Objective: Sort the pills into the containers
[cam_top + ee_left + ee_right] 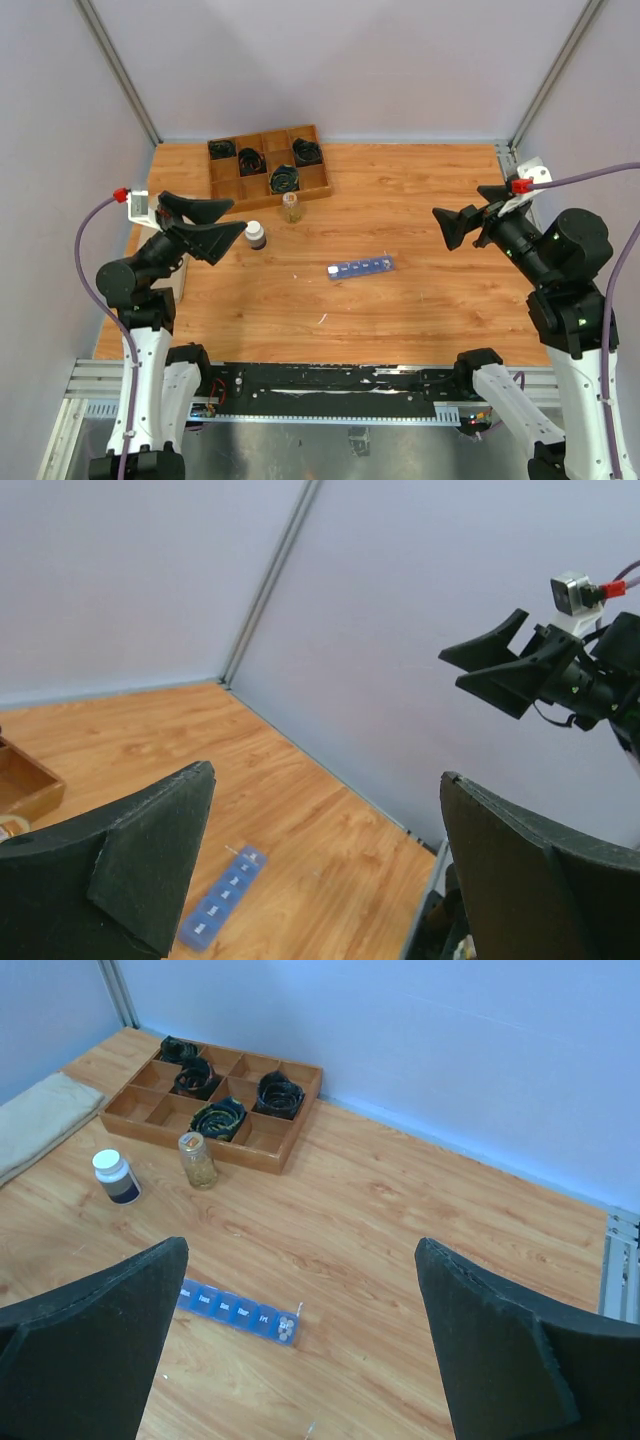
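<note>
The pills are yellowish pieces inside a small clear vial (290,207) (197,1159) that stands upright just in front of the wooden tray. The containers, a narrow blue organizer strip (362,267) (225,898) (237,1311), lie flat at the table's middle. A few pale round pieces show in its end compartment (287,1328). My left gripper (240,216) (326,775) hovers open above the left side, near the vial, holding nothing. Open and empty too, my right gripper (458,203) (302,1247) hangs high over the right side, far from the strip.
A wooden grid tray (268,162) (215,1100) with black coils sits at the back left. A white bottle with a dark label and a white cap (255,235) (118,1177) stands left of the vial. A beige cloth (40,1120) lies along the left edge. Walls enclose the table.
</note>
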`<state>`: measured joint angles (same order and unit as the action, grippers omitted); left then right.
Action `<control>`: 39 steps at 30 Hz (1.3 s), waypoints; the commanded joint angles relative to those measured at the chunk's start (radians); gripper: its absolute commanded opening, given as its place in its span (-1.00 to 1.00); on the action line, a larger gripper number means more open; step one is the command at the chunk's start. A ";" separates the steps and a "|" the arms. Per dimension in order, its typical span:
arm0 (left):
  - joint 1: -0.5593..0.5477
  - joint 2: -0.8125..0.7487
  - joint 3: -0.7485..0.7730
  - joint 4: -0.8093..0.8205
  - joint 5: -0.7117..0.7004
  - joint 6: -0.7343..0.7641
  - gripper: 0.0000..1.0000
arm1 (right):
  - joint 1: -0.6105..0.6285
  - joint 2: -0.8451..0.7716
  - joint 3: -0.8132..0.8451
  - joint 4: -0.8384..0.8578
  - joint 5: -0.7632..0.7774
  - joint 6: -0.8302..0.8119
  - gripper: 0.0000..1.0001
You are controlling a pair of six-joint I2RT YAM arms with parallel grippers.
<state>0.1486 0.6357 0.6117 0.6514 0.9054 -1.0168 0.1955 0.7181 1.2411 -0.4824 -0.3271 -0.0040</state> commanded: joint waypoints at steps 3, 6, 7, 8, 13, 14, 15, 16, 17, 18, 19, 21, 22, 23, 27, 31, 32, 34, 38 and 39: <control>-0.009 -0.080 -0.083 -0.044 -0.060 0.121 0.98 | -0.007 0.016 0.009 -0.035 -0.041 0.001 0.97; -0.010 -0.104 -0.134 -0.055 -0.112 0.107 0.98 | -0.010 0.027 -0.020 -0.012 -0.102 -0.037 0.97; -0.009 -0.105 -0.150 -0.035 -0.114 0.100 0.98 | -0.009 0.031 -0.032 -0.005 -0.139 -0.053 0.97; -0.009 -0.103 -0.166 -0.015 -0.115 0.095 0.99 | -0.009 0.035 -0.042 0.005 -0.167 -0.067 0.97; -0.052 -0.065 -0.169 -0.011 -0.075 0.182 0.98 | -0.009 0.071 -0.123 0.022 -0.474 -0.319 0.97; -0.102 -0.064 -0.169 -0.012 -0.085 0.253 0.98 | -0.010 0.080 -0.148 0.014 -0.571 -0.402 0.97; -0.179 -0.068 -0.172 -0.021 -0.125 0.348 0.98 | -0.008 0.091 -0.172 0.010 -0.662 -0.466 0.97; -0.269 -0.078 -0.169 -0.064 -0.230 0.452 0.98 | -0.007 0.111 -0.199 0.011 -0.733 -0.520 0.97; -0.364 -0.082 -0.164 -0.113 -0.329 0.559 0.98 | -0.006 0.129 -0.220 0.008 -0.791 -0.580 0.97; -0.450 -0.077 -0.158 -0.152 -0.421 0.647 0.98 | -0.005 0.147 -0.234 -0.022 -0.847 -0.671 0.97; -0.503 -0.068 -0.159 -0.165 -0.481 0.703 0.98 | -0.006 0.168 -0.244 -0.087 -0.895 -0.821 0.97; -0.574 -0.047 -0.170 -0.161 -0.553 0.782 0.98 | -0.001 0.207 -0.264 -0.201 -0.932 -1.132 0.97; -0.590 -0.036 -0.182 -0.160 -0.576 0.825 0.98 | 0.004 0.227 -0.273 -0.222 -0.922 -1.191 0.97; -0.597 -0.023 -0.189 -0.158 -0.582 0.849 0.98 | 0.011 0.246 -0.277 -0.227 -0.908 -1.219 0.97; -0.671 0.048 -0.235 -0.087 -0.630 0.954 0.98 | 0.037 0.330 -0.283 -0.266 -0.822 -1.350 0.97; -0.857 0.228 -0.262 0.003 -0.705 1.228 0.98 | 0.062 0.400 -0.307 -0.267 -0.730 -1.422 0.97; -0.887 0.278 -0.267 0.021 -0.693 1.292 0.98 | 0.064 0.418 -0.310 -0.268 -0.716 -1.432 0.98; -0.901 0.369 -0.296 0.092 -0.628 1.375 0.98 | 0.066 0.458 -0.307 -0.278 -0.682 -1.440 0.97; -0.899 0.506 -0.329 0.214 -0.591 1.432 0.99 | 0.066 0.556 -0.262 -0.339 -0.655 -1.458 0.96; -0.899 0.540 -0.317 0.213 -0.573 1.435 0.98 | 0.070 0.573 -0.255 -0.342 -0.649 -1.457 0.96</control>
<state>-0.7475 1.0866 0.2913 0.7010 0.2905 0.2722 0.2455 1.2297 0.9516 -0.7483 -1.0191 -1.3937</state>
